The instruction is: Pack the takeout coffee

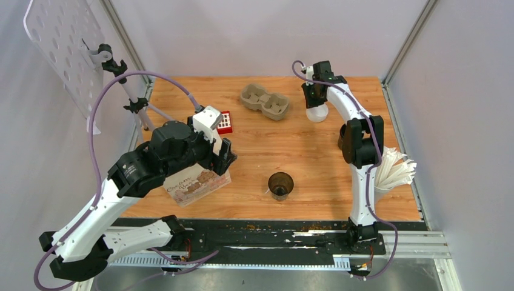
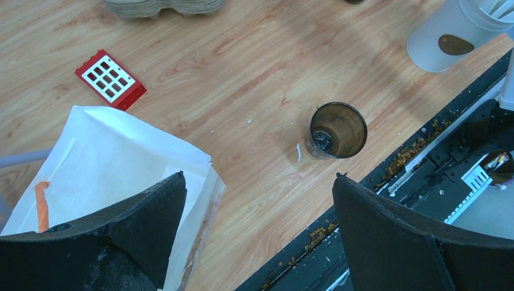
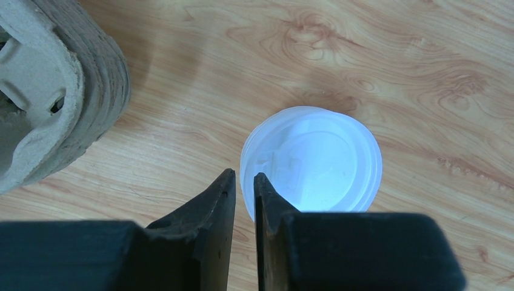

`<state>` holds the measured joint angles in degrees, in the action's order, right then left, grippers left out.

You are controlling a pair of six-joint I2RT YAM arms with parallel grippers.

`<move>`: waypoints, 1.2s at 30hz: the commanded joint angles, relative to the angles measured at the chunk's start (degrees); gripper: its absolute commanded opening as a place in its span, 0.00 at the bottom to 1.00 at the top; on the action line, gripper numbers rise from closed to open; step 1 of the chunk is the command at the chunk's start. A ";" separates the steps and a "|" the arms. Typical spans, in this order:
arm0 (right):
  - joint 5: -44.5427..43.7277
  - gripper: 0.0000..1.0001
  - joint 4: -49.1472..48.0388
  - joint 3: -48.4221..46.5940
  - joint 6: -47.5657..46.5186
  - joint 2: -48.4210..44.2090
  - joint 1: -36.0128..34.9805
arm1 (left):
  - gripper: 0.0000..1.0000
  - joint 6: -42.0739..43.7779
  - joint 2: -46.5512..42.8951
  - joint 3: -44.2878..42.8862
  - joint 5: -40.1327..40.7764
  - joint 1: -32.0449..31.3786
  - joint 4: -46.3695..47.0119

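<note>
One takeout coffee cup [image 1: 280, 185] stands open with no lid near the table's front middle; it has dark sides and shows in the left wrist view [image 2: 337, 130] too. A white round plastic lid [image 1: 317, 113] sits at the back right, also seen in the right wrist view [image 3: 312, 160]. My right gripper [image 3: 242, 182] is almost closed, with its fingertips empty above the lid's left rim. My left gripper [image 2: 257, 200] is wide open and empty, its left finger over the edge of a white paper bag [image 2: 109, 157] left of the cup.
A grey-brown pulp cup tray [image 1: 265, 101] lies at the back middle, just left of the lid [image 3: 48, 91]. A red gridded block [image 1: 225, 122] lies behind the bag. A white holder of sticks [image 1: 394, 173] stands at the right edge. Brown crumbs lie on the front rail [image 2: 412, 151].
</note>
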<state>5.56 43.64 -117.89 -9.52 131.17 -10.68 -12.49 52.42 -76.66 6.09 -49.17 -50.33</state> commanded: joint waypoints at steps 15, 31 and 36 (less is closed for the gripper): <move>-0.34 0.18 -0.83 -2.44 0.11 2.19 0.22 | 0.97 0.09 -0.19 -0.09 -0.11 -0.32 1.70; 2.93 0.00 0.35 -2.80 0.50 -0.81 0.67 | 0.97 -0.07 0.30 0.02 -0.80 -0.30 2.38; 4.56 0.00 0.35 -2.03 1.21 -1.21 0.86 | 0.97 -0.25 -0.25 -0.07 -0.73 -0.32 2.03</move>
<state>7.62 43.99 -118.34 -9.28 133.19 -10.28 -12.49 52.80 -76.55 6.02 -49.17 -50.28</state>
